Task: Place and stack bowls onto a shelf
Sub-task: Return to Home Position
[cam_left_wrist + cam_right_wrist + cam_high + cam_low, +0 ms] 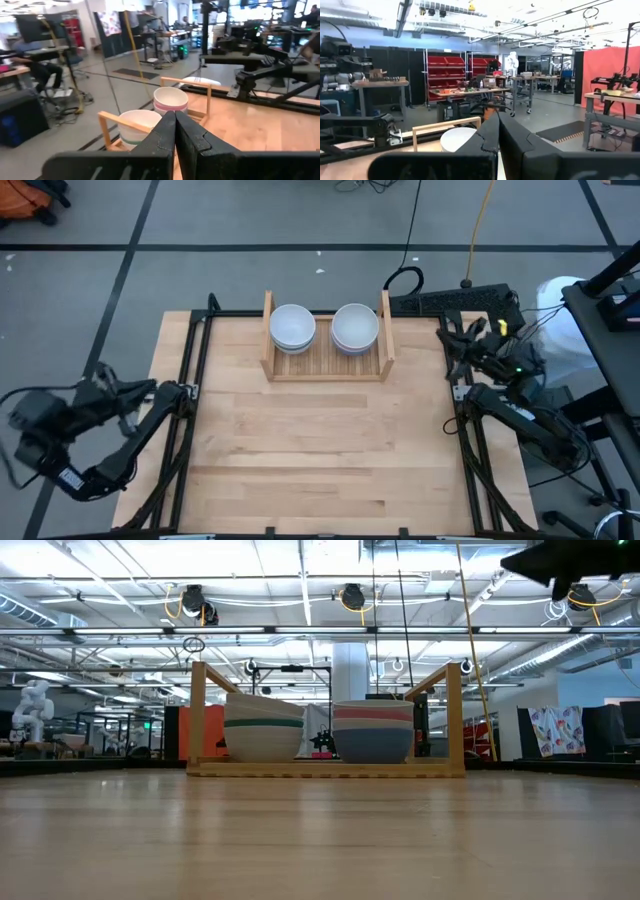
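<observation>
The shelf (325, 366) stands on the table's far middle, resting on its slatted base. It holds two stacks of bowls side by side. The left stack (293, 327) is white with a teal-green bowl in it (263, 728). The right stack (355, 328) has pink and blue bowls. My left gripper (137, 392) is beyond the table's left edge, shut, pointing toward the shelf (175, 117). My right gripper (448, 340) is at the table's far right edge, shut (498, 117), beside the shelf. Neither holds anything.
Black frame rails (200, 380) run along the table's left and right sides. A dark box with cables (450, 302) lies behind the shelf on the right. The wooden tabletop (330, 450) reaches from the shelf to the near edge. A seated person (35, 65) is in the room beyond.
</observation>
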`<move>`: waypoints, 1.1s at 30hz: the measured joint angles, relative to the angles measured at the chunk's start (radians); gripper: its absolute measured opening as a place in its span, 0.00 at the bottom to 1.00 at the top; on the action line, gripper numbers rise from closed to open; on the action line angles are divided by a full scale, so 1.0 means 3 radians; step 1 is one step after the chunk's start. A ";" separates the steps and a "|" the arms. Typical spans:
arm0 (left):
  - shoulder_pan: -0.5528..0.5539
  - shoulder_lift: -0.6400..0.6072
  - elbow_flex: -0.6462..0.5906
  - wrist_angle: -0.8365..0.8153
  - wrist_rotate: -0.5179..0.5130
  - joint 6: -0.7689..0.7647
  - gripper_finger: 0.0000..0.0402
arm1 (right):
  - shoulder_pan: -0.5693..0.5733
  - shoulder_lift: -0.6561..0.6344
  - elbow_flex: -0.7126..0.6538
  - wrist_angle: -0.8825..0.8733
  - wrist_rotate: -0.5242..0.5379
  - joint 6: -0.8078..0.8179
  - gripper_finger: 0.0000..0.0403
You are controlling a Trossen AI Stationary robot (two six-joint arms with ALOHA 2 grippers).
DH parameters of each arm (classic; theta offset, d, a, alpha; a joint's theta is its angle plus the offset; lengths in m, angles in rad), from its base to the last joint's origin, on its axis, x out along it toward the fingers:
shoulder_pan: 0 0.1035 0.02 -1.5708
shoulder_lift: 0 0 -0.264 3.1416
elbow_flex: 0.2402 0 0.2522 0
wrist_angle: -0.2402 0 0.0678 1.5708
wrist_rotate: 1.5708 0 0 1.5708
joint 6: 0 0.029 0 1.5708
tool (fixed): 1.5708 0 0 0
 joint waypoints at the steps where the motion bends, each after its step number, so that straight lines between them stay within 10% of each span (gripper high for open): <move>1: 0.0000 0.0000 -0.0098 0.0093 0.0040 0.0021 0.02 | 0.0000 0.0001 -0.0082 0.0113 0.0000 0.0029 0.00; 33: -0.0004 0.0003 -0.2890 0.3451 0.0815 -0.0512 0.02 | 0.0000 -0.0002 -0.0772 0.0459 -0.0004 -0.0240 0.00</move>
